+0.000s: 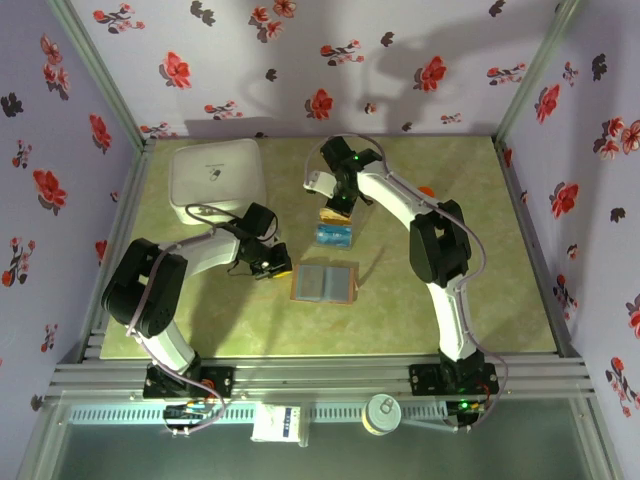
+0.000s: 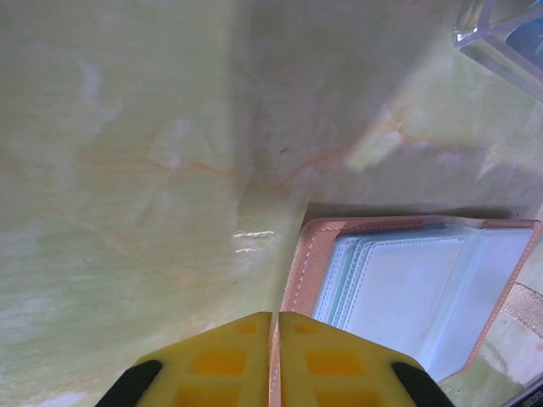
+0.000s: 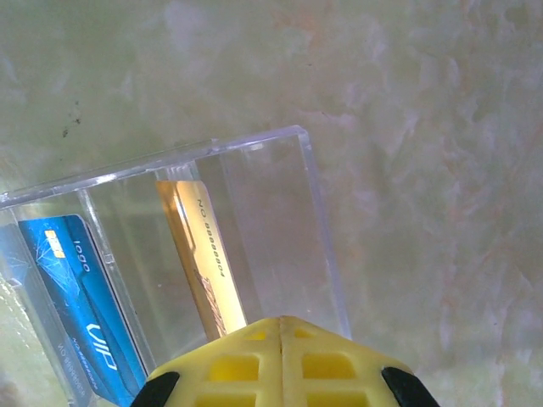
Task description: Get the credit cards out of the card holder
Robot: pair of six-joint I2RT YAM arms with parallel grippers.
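The brown card holder [image 1: 324, 281] lies open and flat in the middle of the table, its pale blue-grey pockets [image 2: 424, 288] facing up. My left gripper [image 2: 276, 315] is shut on the thin leather edge of its left cover; in the top view the left gripper [image 1: 272, 267] sits at the holder's left side. Two credit cards stand in a clear plastic box [image 3: 280, 212]: a yellow card [image 3: 199, 246] and a blue card [image 3: 76, 288]. My right gripper [image 3: 282, 320] hangs just over this box [image 1: 336, 236], fingers shut together with nothing between them.
A white square box [image 1: 218, 178] stands at the back left. A small orange object [image 1: 426, 189] lies behind the right arm. Floral walls close in the table on three sides. A can [image 1: 383, 412] sits on the front ledge.
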